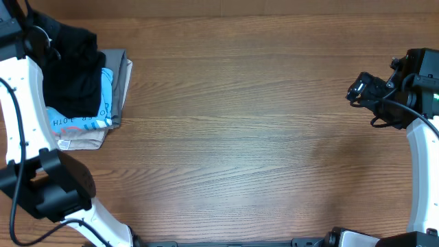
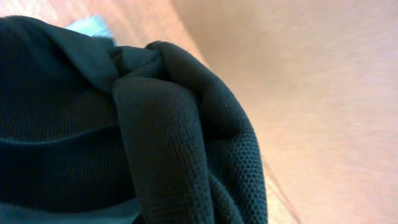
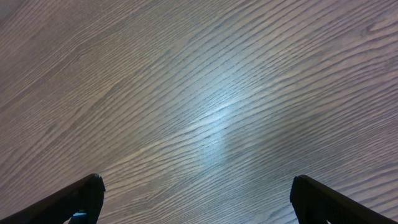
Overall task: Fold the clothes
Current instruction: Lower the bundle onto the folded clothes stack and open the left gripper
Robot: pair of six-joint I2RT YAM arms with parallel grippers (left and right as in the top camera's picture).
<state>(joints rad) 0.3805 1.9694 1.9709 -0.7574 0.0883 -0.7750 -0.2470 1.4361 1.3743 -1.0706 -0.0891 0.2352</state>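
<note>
Over one stack (image 1: 122, 75) of three folded garments at the table's (image 1: 240, 151) left edge, one black T-shirt (image 1: 72, 75) hangs bunched. Its weave fills the left wrist view; the left gripper (image 1: 46, 41) grips the shirt. Well right of the stack, past open wood, the right gripper (image 3: 196, 193) gapes wide.

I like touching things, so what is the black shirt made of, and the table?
The black shirt looks like soft, matte knitted cloth: up close it shows a fine mesh of tiny loops and floppy folds. Cotton or synthetic, I cannot tell. The table looks like smooth brown wood, or a wood-look sheet: long grain lines, with a faint shine.
</note>
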